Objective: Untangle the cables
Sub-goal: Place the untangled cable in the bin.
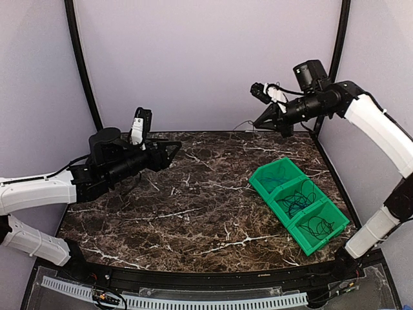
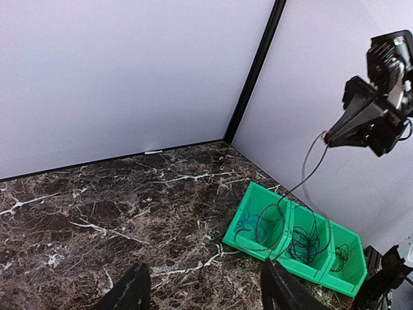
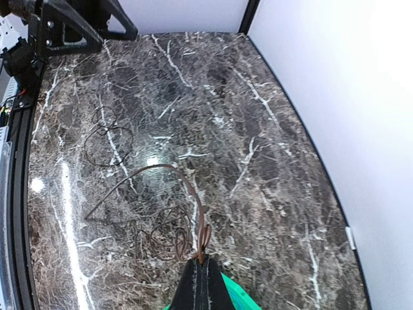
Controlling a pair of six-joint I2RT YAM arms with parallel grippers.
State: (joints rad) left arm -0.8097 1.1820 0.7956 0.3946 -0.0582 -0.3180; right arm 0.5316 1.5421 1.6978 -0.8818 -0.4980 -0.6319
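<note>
Table (image 1: 193, 206): dark brown-black marble, white veining.
Bin (image 1: 258, 183): bright green, 3 compartments.
Blue cable (image 2: 248, 225): bright blue.
Black cable (image 1: 319, 226): black.
Thin cable (image 3: 201, 219): dark, brownish.
Walls (image 1: 206, 64): pale lilac-grey, plain.
Right arm (image 1: 381, 129), left arm (image 1: 32, 194): white shells, black joints.
Posts (image 1: 80, 64): black.

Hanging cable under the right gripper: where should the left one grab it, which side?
Probably the bare stretch of cable midway between right gripper and green bins, left gripper coming in from its own side, jaws across it. It hangs free there; lower down it loops clear of other cables.
</note>
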